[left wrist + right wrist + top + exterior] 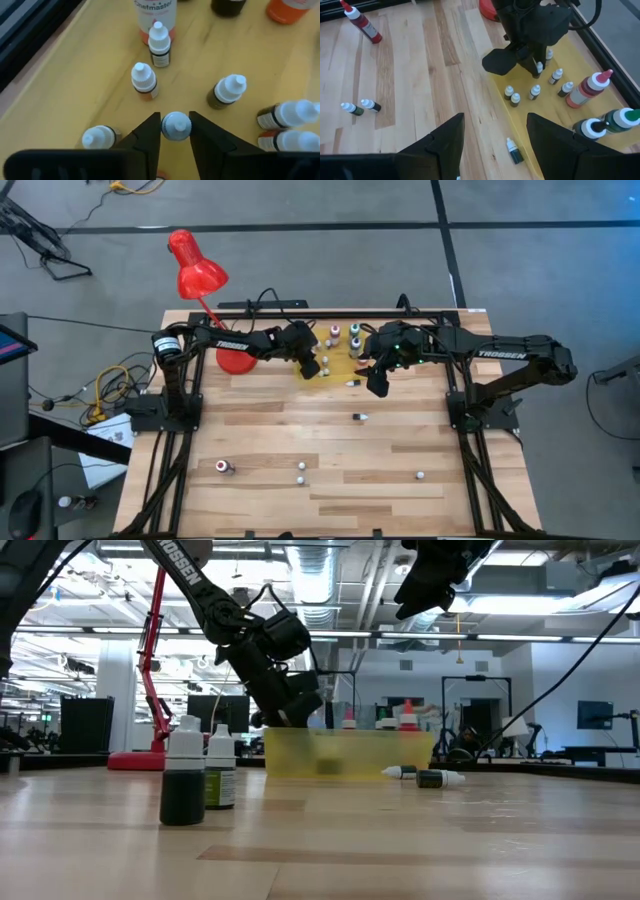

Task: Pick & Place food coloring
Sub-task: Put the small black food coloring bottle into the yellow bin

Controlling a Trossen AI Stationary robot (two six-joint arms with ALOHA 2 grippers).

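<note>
One left pincer (pixel 175 131) clasps white-capped bottle (pixel 175 125) — right pincer (pixel 495 135) released; "chefmaster" label (pixel 154 5) on a larger bottle.

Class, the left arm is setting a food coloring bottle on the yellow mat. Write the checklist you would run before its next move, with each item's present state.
1. Bottle stands upright on the yellow mat: ok; its white cap points up between the fingers.
2. Left gripper released: cannot tell; the fingers flank the cap closely.
3. Neighbouring small bottles clear of the fingers: ok, apart.
4. Right gripper out of the way: ok, open and raised beside the mat.
5. Bottles left on the wood: not ok, several remain.
</note>
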